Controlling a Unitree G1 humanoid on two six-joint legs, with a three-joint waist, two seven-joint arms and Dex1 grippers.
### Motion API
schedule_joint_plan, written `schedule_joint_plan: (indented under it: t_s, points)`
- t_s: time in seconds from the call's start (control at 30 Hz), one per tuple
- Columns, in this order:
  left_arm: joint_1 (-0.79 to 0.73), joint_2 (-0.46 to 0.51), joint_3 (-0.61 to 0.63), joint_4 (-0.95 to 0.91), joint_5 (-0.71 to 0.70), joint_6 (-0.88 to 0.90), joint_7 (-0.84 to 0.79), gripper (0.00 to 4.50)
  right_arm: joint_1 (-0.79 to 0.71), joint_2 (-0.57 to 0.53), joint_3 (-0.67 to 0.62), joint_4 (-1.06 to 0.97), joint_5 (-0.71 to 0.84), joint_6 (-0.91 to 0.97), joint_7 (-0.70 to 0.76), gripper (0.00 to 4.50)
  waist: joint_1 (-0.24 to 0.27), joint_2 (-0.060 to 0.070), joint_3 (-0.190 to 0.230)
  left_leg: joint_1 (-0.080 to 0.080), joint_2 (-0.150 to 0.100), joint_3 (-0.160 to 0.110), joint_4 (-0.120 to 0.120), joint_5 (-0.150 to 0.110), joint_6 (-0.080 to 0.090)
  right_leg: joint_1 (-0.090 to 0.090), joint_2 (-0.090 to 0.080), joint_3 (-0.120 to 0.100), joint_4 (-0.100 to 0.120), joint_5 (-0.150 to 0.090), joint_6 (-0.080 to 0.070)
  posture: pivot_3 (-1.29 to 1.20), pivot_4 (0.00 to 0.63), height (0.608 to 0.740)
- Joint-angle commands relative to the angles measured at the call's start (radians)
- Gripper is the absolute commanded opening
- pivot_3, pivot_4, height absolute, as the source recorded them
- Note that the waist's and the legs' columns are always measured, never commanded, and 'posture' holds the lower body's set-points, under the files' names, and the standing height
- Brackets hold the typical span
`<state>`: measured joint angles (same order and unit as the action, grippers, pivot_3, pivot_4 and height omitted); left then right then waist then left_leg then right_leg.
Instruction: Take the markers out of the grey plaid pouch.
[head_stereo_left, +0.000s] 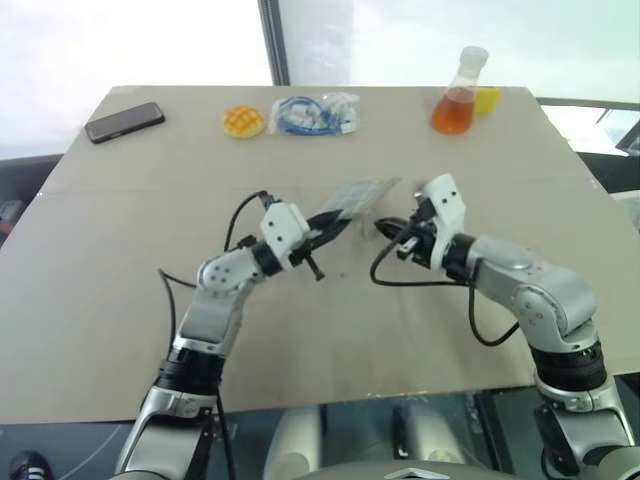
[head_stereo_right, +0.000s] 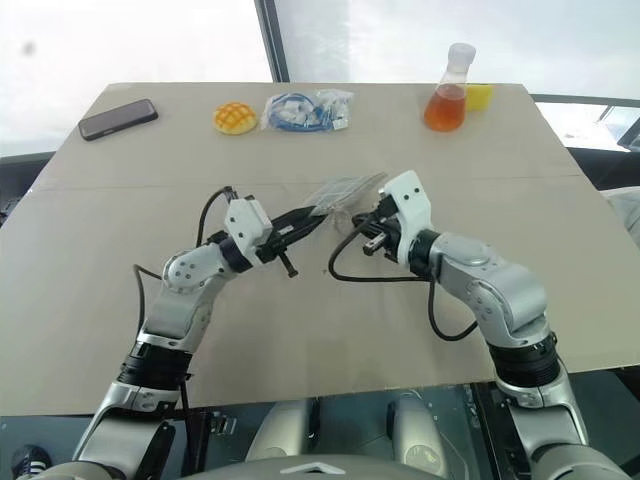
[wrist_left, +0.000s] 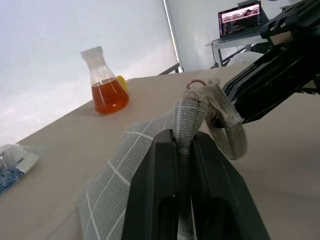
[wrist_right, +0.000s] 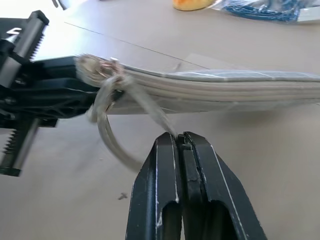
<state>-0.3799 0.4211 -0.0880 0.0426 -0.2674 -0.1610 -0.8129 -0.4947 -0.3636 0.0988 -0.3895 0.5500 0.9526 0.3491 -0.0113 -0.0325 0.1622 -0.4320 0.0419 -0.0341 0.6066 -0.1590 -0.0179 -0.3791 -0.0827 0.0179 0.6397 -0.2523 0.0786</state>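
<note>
Mid-frame, above the table (head_stereo_left: 120, 300), the left gripper (head_stereo_left: 335, 222) clamps one corner of the grey plaid pouch (head_stereo_left: 362, 193), steadying it; the right gripper (wrist_right: 181, 141), pinched tight, probably holds its pull strap (wrist_right: 150, 111) for opening.

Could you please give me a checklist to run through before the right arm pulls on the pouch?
1. Left fingers clamped on the pouch corner: ok.
2. Right fingers shut on the pull strip, which runs into their tips: ok.
3. Pouch held off the table: ok.
4. Pouch mouth open: not ok, it looks closed.
5. Markers inside: cannot tell.
6. Flask well away from both arms: ok.
</note>
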Motion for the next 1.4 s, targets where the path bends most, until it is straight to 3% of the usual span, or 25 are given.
schedule_joint_plan:
  t_s: [0.03,0.23,0.4,0.6,1.07,1.13,1.17,1.23,1.3,1.33,1.4]
  points:
    - [0.021,-0.018,0.042,-0.041,-0.069,-0.021,-0.022,0.36,-0.033,-0.060,-0.084,0.021,-0.069,-0.042,-0.034,0.08,0.002,0.000,0.000,0.000,0.000,0.000,0.000,0.000,0.000,0.000,0.000,0.000,0.000,0.000,0.000,0.00,0.150,0.740]
    - [0.090,-0.029,0.070,-0.075,-0.195,0.026,-0.102,0.36,-0.067,-0.144,-0.162,0.121,-0.189,-0.107,-0.089,0.08,-0.001,0.001,0.000,0.000,0.000,0.001,-0.002,0.000,0.000,-0.001,0.000,0.000,-0.001,0.000,0.000,0.00,0.150,0.740]
    - [0.094,-0.042,0.079,-0.081,-0.195,0.037,-0.088,0.36,-0.059,-0.141,-0.152,-0.027,-0.003,0.009,0.077,0.08,-0.003,0.001,0.001,0.000,0.000,0.001,-0.004,0.000,0.000,-0.001,0.000,0.001,-0.002,0.000,0.000,0.00,0.150,0.740]
    - [0.093,-0.044,0.083,-0.083,-0.190,0.041,-0.093,0.36,-0.014,-0.060,-0.038,-0.146,0.113,0.086,0.124,2.87,-0.001,0.001,0.001,0.000,0.000,0.000,-0.005,0.000,0.000,-0.001,0.000,0.000,-0.003,0.000,0.000,0.00,0.150,0.740]
    - [0.100,-0.029,0.089,-0.121,-0.197,0.066,-0.113,0.36,-0.079,0.118,0.070,0.081,-0.037,-0.093,0.089,2.87,-0.002,0.001,0.001,0.000,0.000,0.000,-0.005,0.000,0.000,-0.001,0.001,0.000,-0.004,0.000,0.000,0.00,0.150,0.740]
    - [0.103,-0.026,0.089,-0.124,-0.196,0.064,-0.119,0.36,-0.086,0.142,0.065,0.104,-0.046,-0.108,0.085,2.29,-0.001,0.001,0.001,0.000,0.000,0.000,-0.006,0.000,0.000,-0.001,0.001,0.000,-0.005,0.001,0.001,0.00,0.150,0.740]
    - [0.104,-0.026,0.089,-0.124,-0.196,0.063,-0.120,0.36,-0.086,0.148,0.062,0.110,-0.048,-0.111,0.086,1.72,0.000,0.001,0.001,0.000,0.000,0.000,-0.006,0.000,0.000,-0.001,0.001,0.000,-0.005,0.001,0.001,0.00,0.150,0.740]
    - [0.108,-0.022,0.096,-0.123,-0.198,0.063,-0.121,0.36,-0.086,0.145,0.045,0.113,-0.049,-0.112,0.084,1.44,0.000,0.001,0.001,0.000,0.000,0.000,-0.006,0.000,0.000,-0.001,0.001,0.000,-0.005,0.001,0.001,0.00,0.150,0.740]
    - [0.114,-0.017,0.106,-0.115,-0.203,0.058,-0.128,0.36,-0.078,0.105,0.023,0.106,-0.064,-0.113,0.088,0.32,-0.001,0.001,0.001,0.000,0.000,0.000,-0.007,0.000,0.000,-0.001,0.001,0.000,-0.006,0.001,0.001,0.00,0.150,0.740]
    - [0.116,-0.016,0.108,-0.112,-0.204,0.056,-0.131,0.36,-0.076,0.078,0.001,0.107,-0.074,-0.111,0.083,0.06,0.000,0.001,0.001,0.000,0.000,0.000,-0.007,0.000,0.000,-0.001,0.001,0.000,-0.006,0.001,0.001,0.00,0.150,0.740]
    - [0.122,-0.013,0.117,-0.110,-0.232,0.065,-0.152,0.36,-0.081,0.020,-0.045,0.124,-0.101,-0.111,0.066,0.06,0.001,0.001,0.001,0.000,0.000,0.000,-0.006,0.000,0.000,-0.001,0.000,0.000,-0.006,0.000,0.000,0.00,0.150,0.740]
